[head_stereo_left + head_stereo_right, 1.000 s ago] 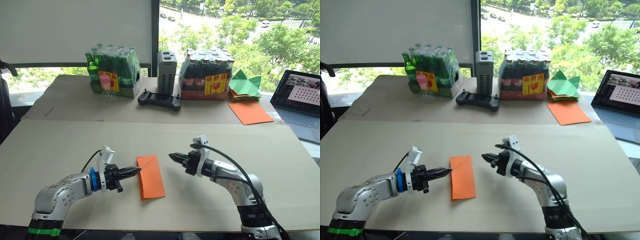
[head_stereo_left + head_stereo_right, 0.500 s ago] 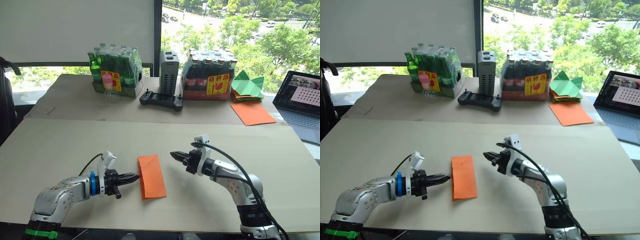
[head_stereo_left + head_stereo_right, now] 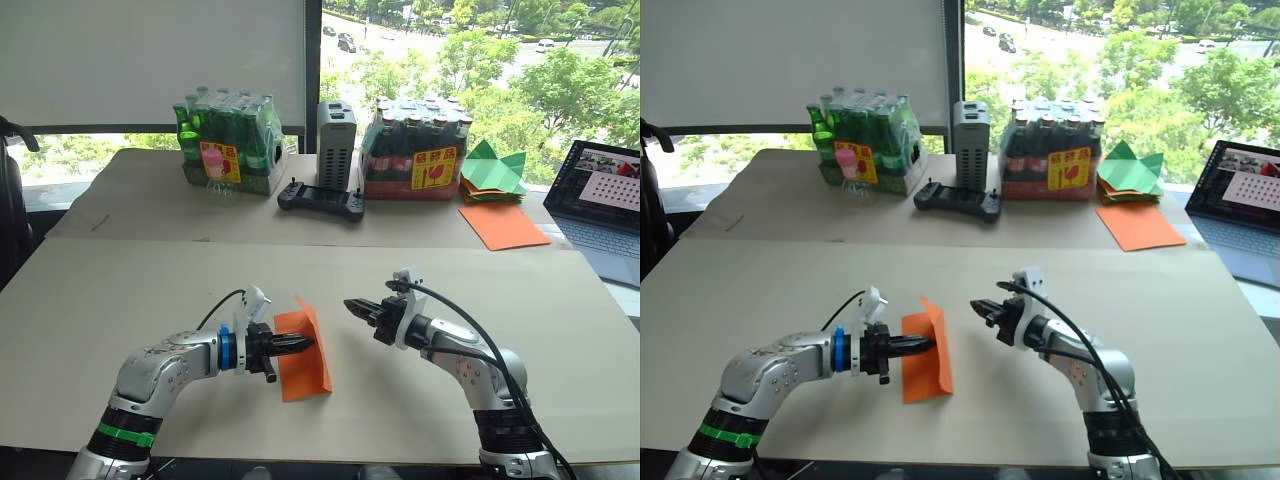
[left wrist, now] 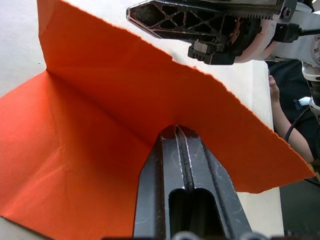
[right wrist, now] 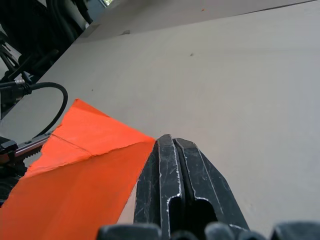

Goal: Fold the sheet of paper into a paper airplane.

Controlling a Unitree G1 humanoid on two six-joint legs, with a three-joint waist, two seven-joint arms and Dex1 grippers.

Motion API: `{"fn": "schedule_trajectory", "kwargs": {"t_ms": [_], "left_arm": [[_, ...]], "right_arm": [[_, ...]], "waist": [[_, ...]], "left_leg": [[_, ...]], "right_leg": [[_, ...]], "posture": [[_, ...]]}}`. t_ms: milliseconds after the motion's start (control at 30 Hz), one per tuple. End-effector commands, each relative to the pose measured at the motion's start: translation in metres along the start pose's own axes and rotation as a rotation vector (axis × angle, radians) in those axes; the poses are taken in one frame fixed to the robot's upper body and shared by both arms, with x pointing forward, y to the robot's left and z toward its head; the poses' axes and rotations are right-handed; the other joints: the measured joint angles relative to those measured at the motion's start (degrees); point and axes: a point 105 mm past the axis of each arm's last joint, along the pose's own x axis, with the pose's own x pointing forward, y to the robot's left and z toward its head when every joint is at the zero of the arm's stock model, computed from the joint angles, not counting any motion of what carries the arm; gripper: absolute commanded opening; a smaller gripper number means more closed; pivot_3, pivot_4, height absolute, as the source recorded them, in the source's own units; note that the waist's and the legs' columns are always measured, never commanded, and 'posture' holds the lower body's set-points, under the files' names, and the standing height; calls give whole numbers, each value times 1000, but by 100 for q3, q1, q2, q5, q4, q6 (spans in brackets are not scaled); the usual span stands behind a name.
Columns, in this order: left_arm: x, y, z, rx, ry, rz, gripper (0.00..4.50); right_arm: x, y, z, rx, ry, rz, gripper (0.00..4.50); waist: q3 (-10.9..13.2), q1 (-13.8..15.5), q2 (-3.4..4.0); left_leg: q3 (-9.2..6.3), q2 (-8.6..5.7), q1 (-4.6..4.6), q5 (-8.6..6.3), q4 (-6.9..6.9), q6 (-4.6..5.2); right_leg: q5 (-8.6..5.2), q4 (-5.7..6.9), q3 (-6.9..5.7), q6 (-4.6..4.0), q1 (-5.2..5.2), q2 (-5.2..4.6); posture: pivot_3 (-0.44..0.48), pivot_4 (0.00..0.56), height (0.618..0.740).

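Two grippers face each other across the sheet point(image 3: 303, 350), which lies near the front middle of the table point(image 3: 120, 290), folded lengthwise, its upper layer lifted and standing up along its right side. The left gripper point(image 3: 304, 344), coming in from nine o'clock, has its fingers pressed together and pushed in under that raised flap; it seems to be prying the layer up, not pinching it. The right gripper point(image 3: 351, 305) hangs just off the sheet at about two o'clock, apart from it, fingers likewise closed and holding nothing.

Judging by this, the step in hand is opening the long fold so the nose corners can be turned in; the airplane is barely begun. Next the flap wants carrying over flat, with the right gripper coming down to pin the sheet so it does not slide.
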Motion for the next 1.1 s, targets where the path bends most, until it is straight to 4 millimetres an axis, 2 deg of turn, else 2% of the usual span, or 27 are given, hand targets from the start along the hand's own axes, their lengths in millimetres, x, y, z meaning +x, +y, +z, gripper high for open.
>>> {"fn": "schedule_trajectory", "kwargs": {"t_ms": [33,267,400,533,700,867,967,1100], "left_arm": [[8,-2,2,53,21,-31,0],[21,5,-5,91,83,-51,0],[29,6,-7,108,113,-77,0],[37,4,-10,130,142,-116,0],[42,5,-11,143,160,-137,0],[43,6,-12,145,165,-141,0],[42,7,-14,145,166,-139,0],[39,8,-13,138,154,-124,0]], "right_arm": [[-5,4,29,-27,-123,7,28],[-16,8,50,-24,-203,21,28],[-23,25,59,-30,-231,107,28],[-29,56,54,-81,-179,250,28],[-32,77,41,-155,-77,338,28],[-28,69,18,-237,33,288,28],[-24,52,-6,-266,114,211,28],[-21,34,-23,-286,160,134,28]], "waist": [[0,-3,0],[0,3,0],[0,3,0],[0,5,1],[0,4,1],[0,6,1],[0,7,1],[0,10,1]], "left_leg": [[0,0,0,0,0,0],[0,0,0,1,0,-1],[0,-1,-1,1,1,0],[-1,-1,-1,1,2,0],[-3,-1,-1,1,12,0],[-4,-2,0,1,17,1],[-4,-2,1,1,21,1],[-4,-2,2,0,26,1]], "right_leg": [[0,0,0,0,0,0],[0,2,0,0,-1,1],[0,2,-1,0,0,1],[0,3,-1,0,1,1],[0,3,-1,0,6,1],[-1,2,-2,1,11,2],[-1,0,-2,1,16,2],[-1,0,-2,1,18,2]], "posture": [[0,150,740],[0,150,740],[0,150,740],[0,150,740],[0,150,740],[0,150,740],[0,150,740],[0,150,740]]}}
